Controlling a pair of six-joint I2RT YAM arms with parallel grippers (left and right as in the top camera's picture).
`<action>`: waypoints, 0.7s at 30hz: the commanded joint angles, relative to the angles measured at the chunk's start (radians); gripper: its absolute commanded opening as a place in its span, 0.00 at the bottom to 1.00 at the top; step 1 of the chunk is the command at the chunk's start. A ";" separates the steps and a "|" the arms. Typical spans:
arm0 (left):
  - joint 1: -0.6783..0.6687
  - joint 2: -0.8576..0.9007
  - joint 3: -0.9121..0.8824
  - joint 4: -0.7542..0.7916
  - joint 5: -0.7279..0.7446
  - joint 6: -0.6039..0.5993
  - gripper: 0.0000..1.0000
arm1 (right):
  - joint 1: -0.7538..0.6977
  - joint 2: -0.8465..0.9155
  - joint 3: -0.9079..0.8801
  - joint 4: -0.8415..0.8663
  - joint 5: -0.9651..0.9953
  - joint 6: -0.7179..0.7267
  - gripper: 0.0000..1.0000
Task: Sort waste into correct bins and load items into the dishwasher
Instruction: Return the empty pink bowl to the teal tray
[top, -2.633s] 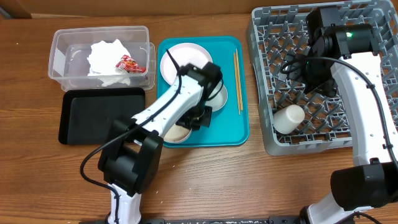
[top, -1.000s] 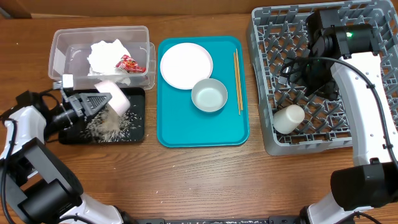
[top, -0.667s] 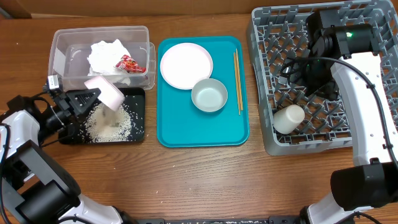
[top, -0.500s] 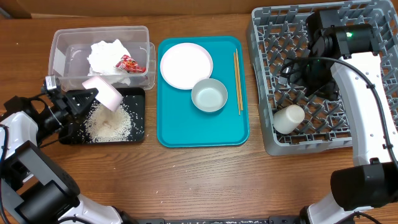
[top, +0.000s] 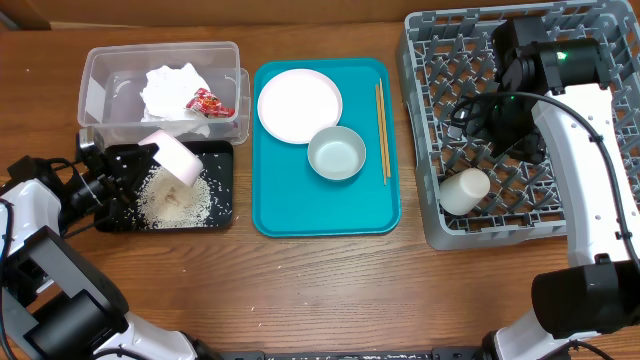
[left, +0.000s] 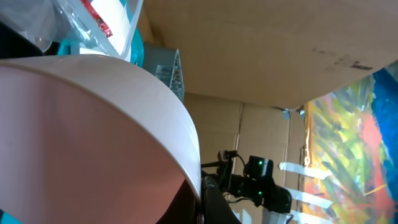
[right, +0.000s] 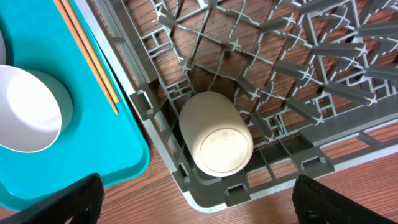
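One step in hand, rice dump: your left gripper (top: 135, 166) pinches small white bowl (top: 172, 156), tipped over shallow black tray (top: 224, 170); loose white rice (top: 178, 202) on tray. Right gripper (right: 202, 200) spread, empty. Next: carry bowl to teal tray.

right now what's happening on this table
The left gripper holds a small white bowl tilted over the shallow black rectangular tray, where loose white rice grains lie. The crumpled white paper napkin and red-and-white wrapper sit in the clear plastic tub. The round white plate, pale blue-grey bowl and wooden chopsticks rest on the teal serving tray. A white cup lies on its side in the grey plastic dish rack; the right gripper hovers open above the rack, holding nothing.
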 joint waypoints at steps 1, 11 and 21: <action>-0.040 -0.034 0.019 -0.023 0.002 0.024 0.04 | -0.003 -0.006 0.023 0.004 -0.002 -0.003 0.99; -0.461 -0.209 0.183 -0.022 -0.605 -0.078 0.04 | -0.003 -0.006 0.023 0.016 -0.002 -0.003 0.99; -0.953 -0.128 0.199 -0.003 -1.188 -0.251 0.04 | -0.003 -0.006 0.023 0.021 -0.002 -0.003 0.99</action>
